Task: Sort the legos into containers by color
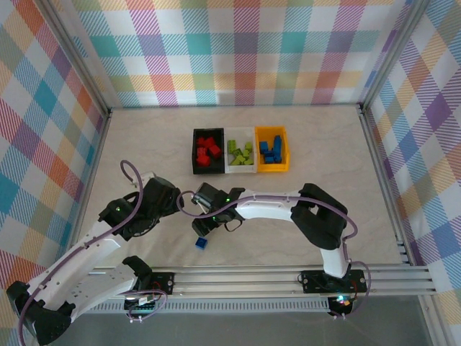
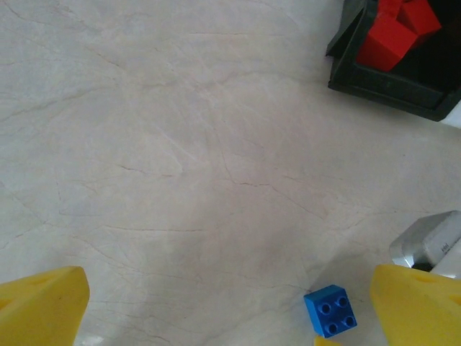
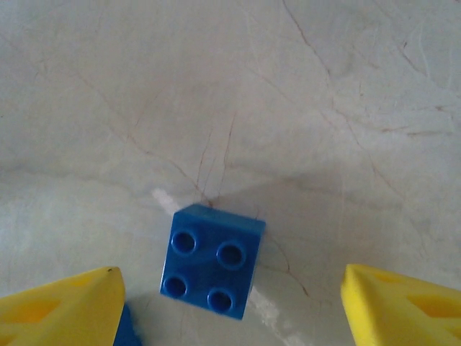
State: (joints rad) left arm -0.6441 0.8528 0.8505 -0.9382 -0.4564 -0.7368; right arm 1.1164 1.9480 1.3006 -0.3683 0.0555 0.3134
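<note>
While the three containers are sitting in a row at the far middle of the table [image 1: 144, 144], two loose blue legos are lying close together on the pale surface near the arm bases, well apart from them. The black bin [image 1: 196, 160] is holding the red legos [image 1: 209, 150], the white bin [image 1: 240, 170] the yellow-green legos [image 1: 240, 152], and the orange-yellow bin [image 1: 284, 153] the blue legos [image 1: 271, 149]. The right gripper [image 1: 204, 229] is hanging just above one loose brick, and in its wrist view its jaws are standing apart with the brick [image 3: 212, 263], four studs up, lying between the yellow fingertips [image 3: 65, 306] with bare table showing on either side, so nothing is being gripped. A sliver of blue [image 3: 127, 329] is peeking out beside the one fingertip; it is the second brick. The left gripper [image 1: 167, 200] is hovering just left of the right one, its jaws spread wide and holding nothing. In the left wrist view, its fingertips [image 2: 39, 306] are framing bare table, with a blue brick [image 2: 330, 310] lying near the right-hand finger and a corner of the black bin [image 2: 389, 86] with red bricks [image 2: 392, 36] showing at the top right.
</note>
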